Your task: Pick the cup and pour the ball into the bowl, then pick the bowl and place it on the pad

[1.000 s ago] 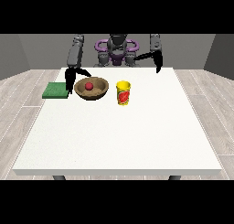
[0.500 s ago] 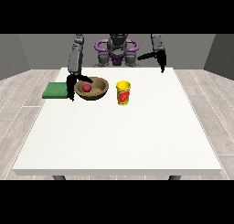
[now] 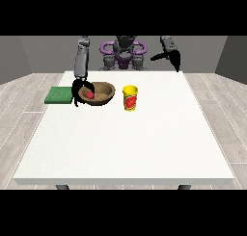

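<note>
the yellow cup [image 3: 130, 97] stands upright on the white tabletop [image 3: 125, 138], its long axis vertical and its mouth facing up, with a red mark on its side. it is a smooth, slightly tapered cylinder, just beside the bowl [image 3: 101, 94] on the side toward the view's right. the bowl is brown, round and shallow, wood-like in colour, sitting level with its opening upward. inside it, against the rim toward the view's left, lies a small red ball [image 3: 89, 94]. a flat green rectangular pad [image 3: 59, 95] lies on the tabletop near the bowl, toward the view's left, not touching it.

the hand at the view's left [image 3: 77, 90] hangs at the bowl's left rim, its dark fingers curled round the edge of the bowl; part of the rim is hidden behind them. the hand at the view's right [image 3: 173, 58] is raised above the tabletop's far edge, well apart from the cup, and whether its fingers are open or closed cannot be told.
</note>
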Available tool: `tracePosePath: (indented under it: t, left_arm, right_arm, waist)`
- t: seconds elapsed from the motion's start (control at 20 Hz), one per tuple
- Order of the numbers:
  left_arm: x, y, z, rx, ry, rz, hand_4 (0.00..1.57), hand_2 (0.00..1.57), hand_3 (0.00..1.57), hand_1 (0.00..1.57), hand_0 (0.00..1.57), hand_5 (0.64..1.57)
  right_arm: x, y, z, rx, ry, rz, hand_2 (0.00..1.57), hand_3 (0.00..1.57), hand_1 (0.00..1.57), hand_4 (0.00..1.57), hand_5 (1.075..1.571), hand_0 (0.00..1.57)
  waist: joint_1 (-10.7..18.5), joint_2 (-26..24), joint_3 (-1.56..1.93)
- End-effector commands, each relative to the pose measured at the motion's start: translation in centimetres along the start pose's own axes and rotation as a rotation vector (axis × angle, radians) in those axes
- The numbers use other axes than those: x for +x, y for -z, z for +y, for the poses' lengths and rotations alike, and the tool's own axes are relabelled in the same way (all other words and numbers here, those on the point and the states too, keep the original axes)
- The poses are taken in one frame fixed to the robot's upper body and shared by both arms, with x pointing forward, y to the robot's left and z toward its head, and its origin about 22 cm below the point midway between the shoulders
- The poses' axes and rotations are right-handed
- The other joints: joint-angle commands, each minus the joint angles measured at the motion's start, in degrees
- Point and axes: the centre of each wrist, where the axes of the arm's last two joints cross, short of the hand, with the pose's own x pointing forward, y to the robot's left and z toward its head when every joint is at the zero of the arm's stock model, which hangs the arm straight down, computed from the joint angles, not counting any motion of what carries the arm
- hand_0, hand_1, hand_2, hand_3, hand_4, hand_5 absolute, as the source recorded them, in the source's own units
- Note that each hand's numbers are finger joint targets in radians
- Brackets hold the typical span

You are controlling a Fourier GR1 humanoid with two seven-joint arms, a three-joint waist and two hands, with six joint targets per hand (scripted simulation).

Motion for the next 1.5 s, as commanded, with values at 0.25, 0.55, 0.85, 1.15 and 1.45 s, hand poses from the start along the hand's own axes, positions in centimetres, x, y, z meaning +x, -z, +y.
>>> tracePosePath:
  t: [0.25, 0.55, 0.85, 1.15, 1.45]
  left_arm:
    - [-1.0, 0.2, -0.1, -0.037, -0.033, 0.051, 0.90, 0.00, 0.00, 0.00, 0.00, 1.466]
    - [-6.7, -4.4, 2.8, 0.078, -0.054, 0.298, 0.99, 0.00, 0.00, 0.00, 0.00, 1.419]
    - [-7.8, -6.7, 4.8, 0.116, -0.057, 0.348, 1.00, 0.00, 0.00, 0.00, 0.00, 1.407]
    - [-8.9, -9.1, 5.6, 0.149, -0.026, 0.319, 1.02, 0.00, 0.00, 0.00, 0.00, 1.431]
    - [-6.7, -6.3, 10.5, 0.180, -0.039, 0.228, 1.25, 0.00, 0.00, 0.00, 0.00, 1.503]
  right_arm:
    - [-1.2, -1.1, -0.7, -0.140, -0.416, 0.262, 1.57, 1.26, 1.57, 0.90, 1.566, 1.57]
    - [3.4, 2.8, 0.4, -0.060, -0.497, 0.405, 1.57, 0.97, 1.57, 0.82, 1.564, 1.57]
    - [8.0, 5.8, -0.8, -0.011, -0.460, 0.437, 1.57, 0.74, 1.57, 0.81, 1.567, 1.57]
    - [8.0, 4.8, 0.0, -0.026, -0.440, 0.444, 1.57, 0.73, 1.57, 0.78, 1.571, 1.57]
    - [10.0, 5.8, -7.5, -0.046, -0.450, 0.334, 1.57, 0.22, 1.57, 0.88, 1.570, 1.57]
  waist:
    - [2.6, -2.5, 1.72]
    - [-5.8, -15.7, 1.85]
    - [-9.4, -18.4, 2.02]
    - [-10.9, -16.2, 2.02]
    - [-9.5, -10.4, 2.06]
